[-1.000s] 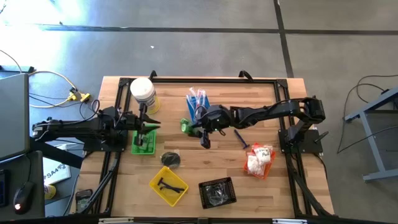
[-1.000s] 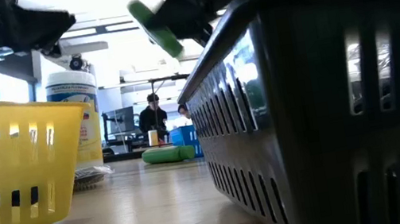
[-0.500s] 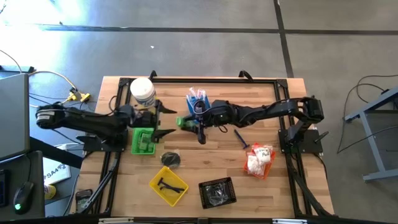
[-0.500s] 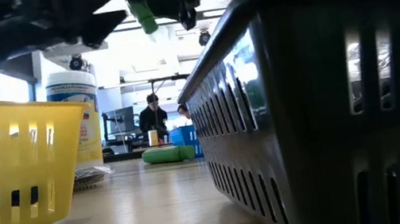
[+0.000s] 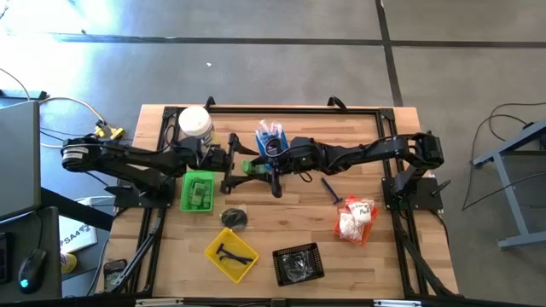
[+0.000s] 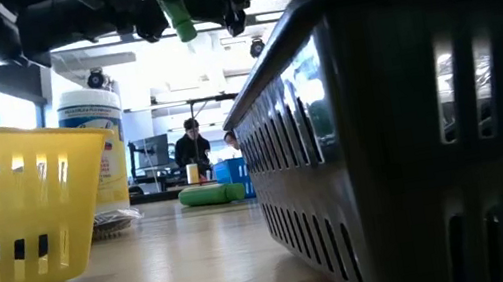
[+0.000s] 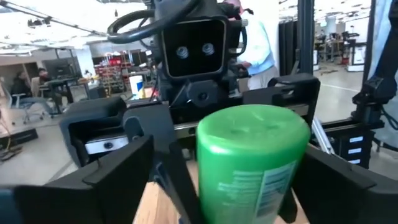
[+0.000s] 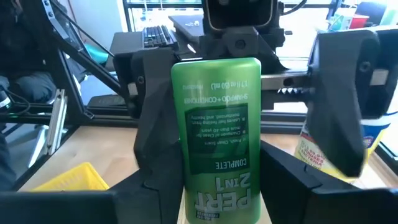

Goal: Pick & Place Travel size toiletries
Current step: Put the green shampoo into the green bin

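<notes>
Your green bottle [image 5: 250,166] is hanging above the table [image 5: 375,256] near its middle, just right of the green tray [image 5: 197,190]. The right pincer [image 5: 261,167] is clenching it, while the left pincer [image 5: 232,165] is standing spread wide around its base end.

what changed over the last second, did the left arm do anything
Yes. The left pincer swung away from the green tray toward table centre and opened; its fingers now flank the green bottle. The right pincer raised that bottle a little and keeps its grip. Trays and white tub stayed put.
</notes>
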{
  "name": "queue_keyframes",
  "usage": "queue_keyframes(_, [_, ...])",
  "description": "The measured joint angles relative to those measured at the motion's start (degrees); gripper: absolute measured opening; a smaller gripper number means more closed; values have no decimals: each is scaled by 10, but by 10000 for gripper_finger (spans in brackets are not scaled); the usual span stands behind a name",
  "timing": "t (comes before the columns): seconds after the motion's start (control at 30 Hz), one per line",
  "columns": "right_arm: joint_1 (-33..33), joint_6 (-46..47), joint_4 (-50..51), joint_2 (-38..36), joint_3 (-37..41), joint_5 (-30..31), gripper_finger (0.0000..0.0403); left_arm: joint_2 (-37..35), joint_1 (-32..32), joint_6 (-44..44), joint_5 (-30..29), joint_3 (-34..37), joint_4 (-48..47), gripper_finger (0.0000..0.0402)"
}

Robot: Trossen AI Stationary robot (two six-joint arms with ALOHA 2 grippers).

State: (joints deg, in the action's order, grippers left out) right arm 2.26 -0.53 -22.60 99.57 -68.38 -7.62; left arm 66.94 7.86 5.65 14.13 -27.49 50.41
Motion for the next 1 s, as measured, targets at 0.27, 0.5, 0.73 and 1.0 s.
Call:
queue_keyframes(0.27, [0,-5,2,0,0,2,169,4,0,16,31,-3,0,197])
queue_keyframes(0.5, [0,-13,2,0,0,1,168,4,0,17,57,-4,0,146])
queue_keyframes(0.73, [0,-12,39,0,-2,27,169,-4,0,18,47,-4,-20,131])
queue_keyframes(1.0, [1,-10,59,0,0,30,241,-25,0,40,16,-3,-49,122])
